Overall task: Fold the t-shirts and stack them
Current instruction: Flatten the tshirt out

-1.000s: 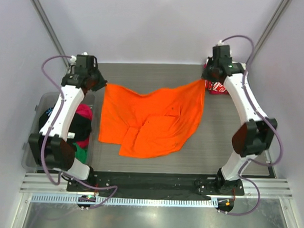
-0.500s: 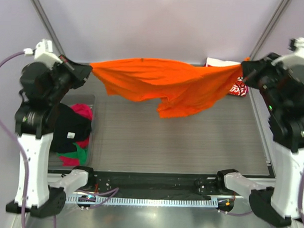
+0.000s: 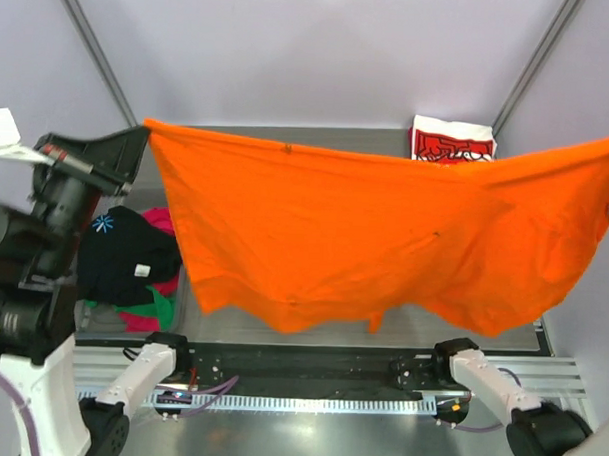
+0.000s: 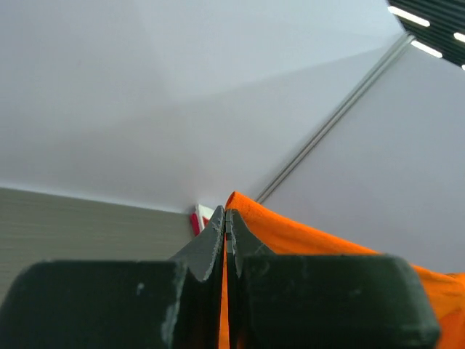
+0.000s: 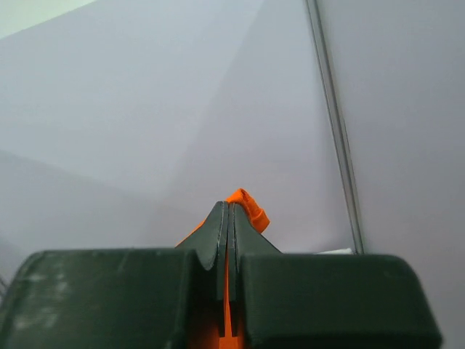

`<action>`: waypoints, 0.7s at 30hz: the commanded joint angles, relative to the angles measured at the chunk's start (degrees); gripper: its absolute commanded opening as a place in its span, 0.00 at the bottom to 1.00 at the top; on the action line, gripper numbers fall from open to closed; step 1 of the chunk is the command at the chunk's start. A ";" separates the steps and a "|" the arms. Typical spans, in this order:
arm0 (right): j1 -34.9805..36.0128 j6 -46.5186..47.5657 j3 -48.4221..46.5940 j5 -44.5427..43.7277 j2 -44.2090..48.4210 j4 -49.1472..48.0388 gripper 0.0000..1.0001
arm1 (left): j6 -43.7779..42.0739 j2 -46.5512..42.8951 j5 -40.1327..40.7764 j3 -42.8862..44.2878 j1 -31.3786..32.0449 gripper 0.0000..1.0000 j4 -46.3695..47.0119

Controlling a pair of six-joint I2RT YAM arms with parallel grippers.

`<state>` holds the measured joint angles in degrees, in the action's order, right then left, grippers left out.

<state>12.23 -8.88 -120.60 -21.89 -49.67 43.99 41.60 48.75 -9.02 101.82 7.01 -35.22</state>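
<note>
While pinching corners of the orange t-shirt in closed left gripper and right gripper, holds it spread mid-frame, unfolded; leaves red-and-white t-shirt apparently folded upper right, other t-shirts heaped lower left.

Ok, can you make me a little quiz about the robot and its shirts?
1. True or false: the orange t-shirt lies folded flat.
2. How many grippers pinch it? A none, B one, C two.
3. Which corner of the table has the red-and-white t-shirt?
Key: 1 false, it hangs spread in the air. 2 C, left gripper and right gripper both shut on it. 3 far right.
</note>
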 commanded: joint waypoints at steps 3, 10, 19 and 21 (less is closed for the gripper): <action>1.13 6.69 -3.77 -5.97 -19.30 -4.34 0.01 | 2.95 10.82 4.43 -3.64 0.03 0.00 1.64; -2.03 5.90 0.79 -0.53 -36.18 -13.74 0.01 | 1.03 22.67 8.57 -12.16 -0.15 0.00 6.21; -6.25 -1.12 -1.98 11.79 -66.76 -16.15 0.89 | -6.53 50.44 12.45 -14.04 -1.20 0.37 7.38; -6.17 -2.62 -7.80 11.78 -69.15 -10.68 1.00 | -7.68 55.83 10.69 -9.63 -1.38 0.57 2.19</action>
<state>5.80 -7.75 -120.01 -12.93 -119.00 30.57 37.43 99.77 2.33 87.26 6.33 -29.61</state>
